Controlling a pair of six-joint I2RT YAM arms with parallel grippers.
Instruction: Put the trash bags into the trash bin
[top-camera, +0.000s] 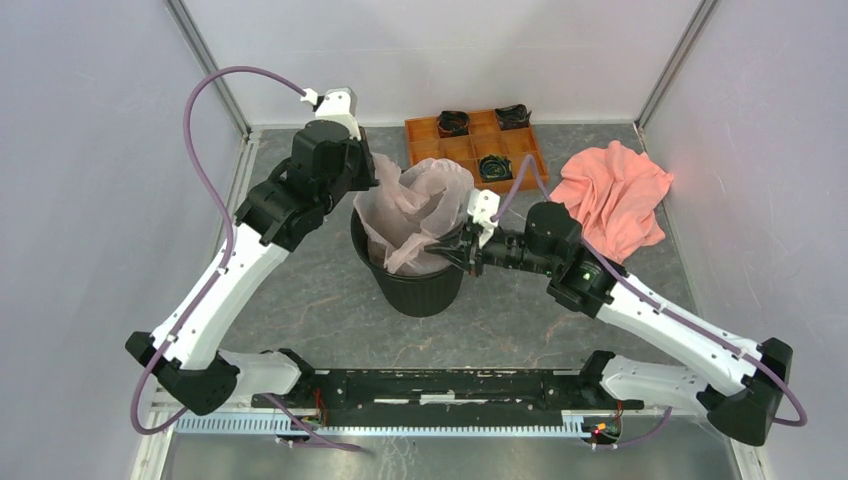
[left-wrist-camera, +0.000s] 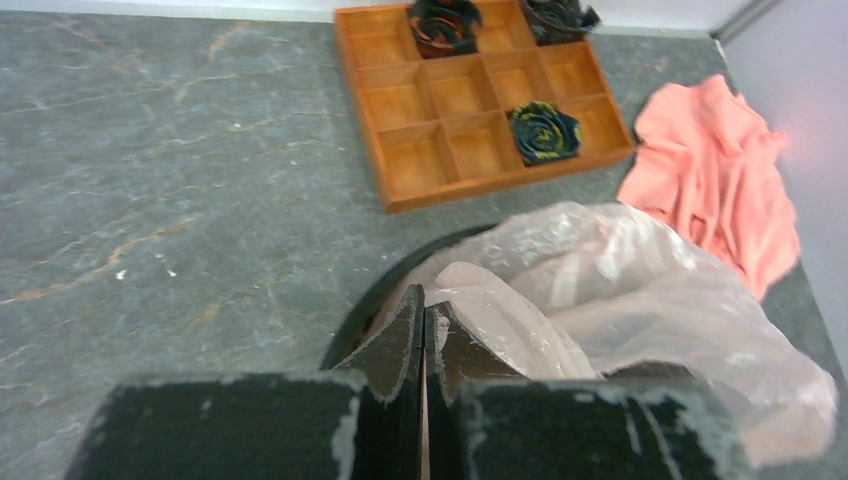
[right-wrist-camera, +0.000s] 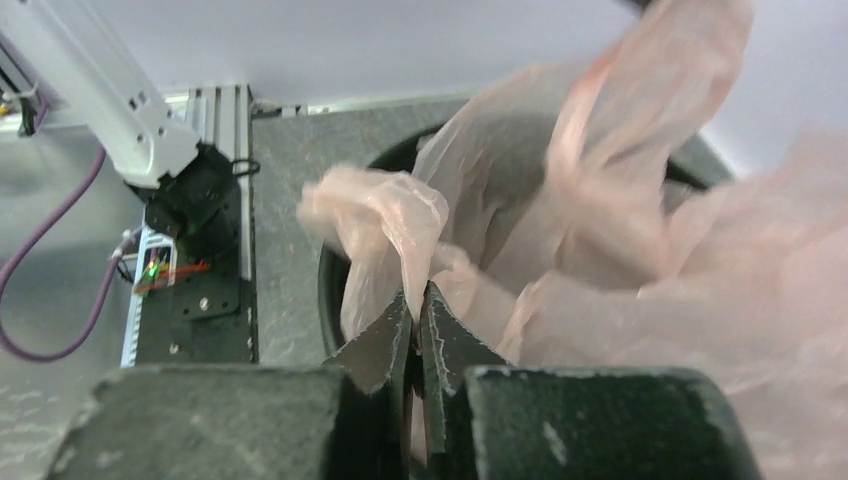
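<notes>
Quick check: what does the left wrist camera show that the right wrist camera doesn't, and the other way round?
Left wrist only: the orange compartment tray with three dark rolled bundles, the salmon cloth beside it, and the left tool shut; whether it pinches film is unclear. Right wrist only: the right tool shut on a fold of the trash bag, plus the left arm's base and a purple cable. Both: the pale pink trash bag billowing over the black trash bin rim, not yet pushed in.
</notes>
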